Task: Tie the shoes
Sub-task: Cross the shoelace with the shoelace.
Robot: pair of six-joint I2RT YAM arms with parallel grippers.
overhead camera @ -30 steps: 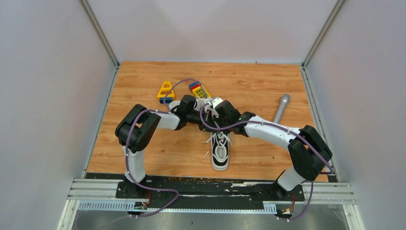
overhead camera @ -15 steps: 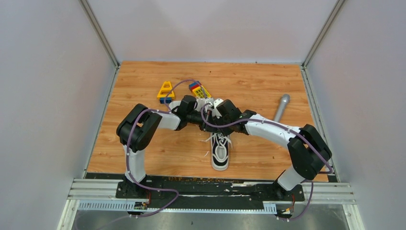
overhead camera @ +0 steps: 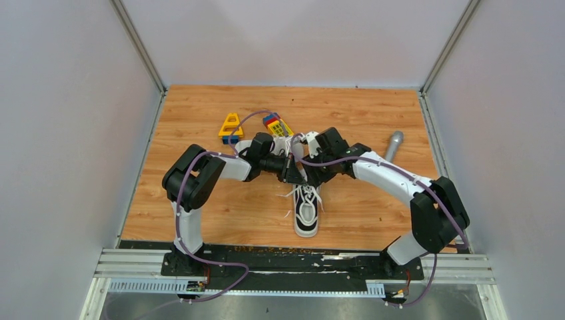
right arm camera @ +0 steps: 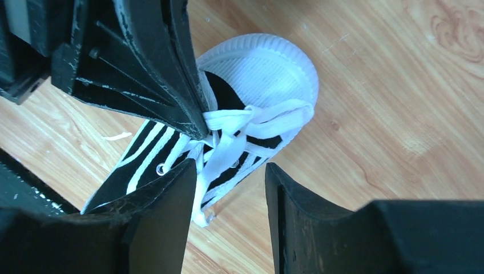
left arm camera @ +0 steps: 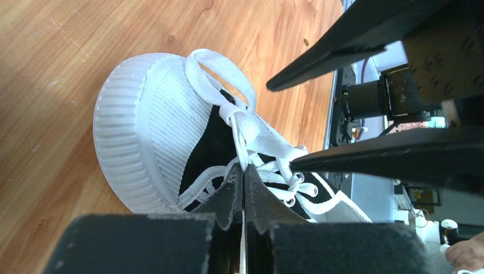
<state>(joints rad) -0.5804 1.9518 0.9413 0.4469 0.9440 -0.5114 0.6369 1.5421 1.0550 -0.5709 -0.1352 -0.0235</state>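
Observation:
A black canvas shoe (overhead camera: 306,215) with a white sole lies mid-table, heel toward the arm bases, its toe under both grippers. In the left wrist view its ribbed white toe cap (left arm camera: 137,125) and a loop of white lace (left arm camera: 220,74) show. My left gripper (left arm camera: 244,169) is shut on a strand of the lace just above the eyelets; in the top view it (overhead camera: 294,175) sits over the front of the shoe. My right gripper (right arm camera: 228,177) stands open beside it, a loose lace end (right arm camera: 220,157) hanging by its left finger (right arm camera: 165,205), touching nothing firmly.
Yellow toy block (overhead camera: 230,125) and a colourful block (overhead camera: 276,125) lie behind the grippers. A grey metal cylinder (overhead camera: 392,150) lies at the right. Grey walls enclose the wooden table (overhead camera: 215,208) on three sides.
My right gripper has opened and let go of the lace, and its wrist has drawn back to the right. The left gripper has stayed shut on the lace in place.

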